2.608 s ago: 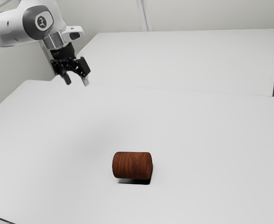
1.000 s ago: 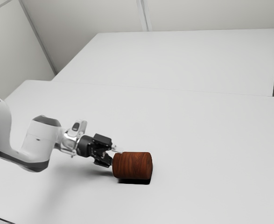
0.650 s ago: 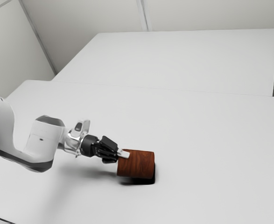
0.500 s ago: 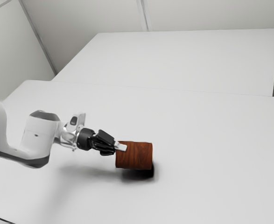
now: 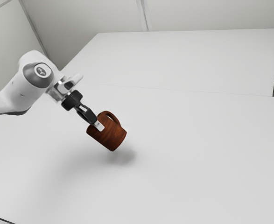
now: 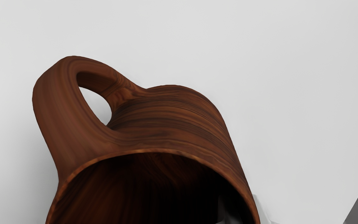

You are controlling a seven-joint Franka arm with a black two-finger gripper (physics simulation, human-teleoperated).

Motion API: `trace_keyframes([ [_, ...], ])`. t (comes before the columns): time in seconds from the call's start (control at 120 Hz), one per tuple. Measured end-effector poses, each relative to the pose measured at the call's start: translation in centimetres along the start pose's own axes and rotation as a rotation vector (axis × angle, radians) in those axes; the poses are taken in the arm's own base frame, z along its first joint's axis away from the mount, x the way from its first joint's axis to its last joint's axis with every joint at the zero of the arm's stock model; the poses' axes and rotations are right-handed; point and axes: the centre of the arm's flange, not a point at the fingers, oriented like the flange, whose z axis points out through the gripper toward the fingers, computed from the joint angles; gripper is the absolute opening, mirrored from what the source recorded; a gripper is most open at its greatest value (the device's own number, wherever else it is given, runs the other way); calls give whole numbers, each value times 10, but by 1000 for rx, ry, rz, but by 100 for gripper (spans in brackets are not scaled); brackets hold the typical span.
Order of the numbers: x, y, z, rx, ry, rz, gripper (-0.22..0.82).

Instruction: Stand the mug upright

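Observation:
My gripper [image 5: 98,125] is shut on the wall of the brown wooden mug [image 5: 109,136] near its rim, in the exterior view. The mug hangs tilted above the white table, its mouth toward the hand, its base down toward the exterior view's right, its handle on the upper side. In the wrist view the mug [image 6: 172,121] shows its dark open mouth and its handle. One fingertip of the gripper [image 6: 250,211] is inside the mouth and the other outside, with the mug's wall between them.
The white table [image 5: 197,154] spreads beneath the mug, which casts a soft shadow on it. Behind stands another white surface [image 5: 183,60], with pale walls around.
The hand has come down to the lying mug, closed on its rim and lifted it off the table. Since then it has moved up and toward the exterior view's left, tilting the mug base-down.

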Motion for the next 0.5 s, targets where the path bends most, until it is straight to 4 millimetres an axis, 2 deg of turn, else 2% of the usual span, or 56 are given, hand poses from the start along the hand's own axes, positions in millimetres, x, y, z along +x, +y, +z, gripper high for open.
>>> trace_keyframes([
  [0.208,11,-10,-21,297,-149,18,-18],
  [0.367,16,-34,-10,410,-193,-27,-18],
  [0.5,12,-49,2,476,-209,-58,-18],
])
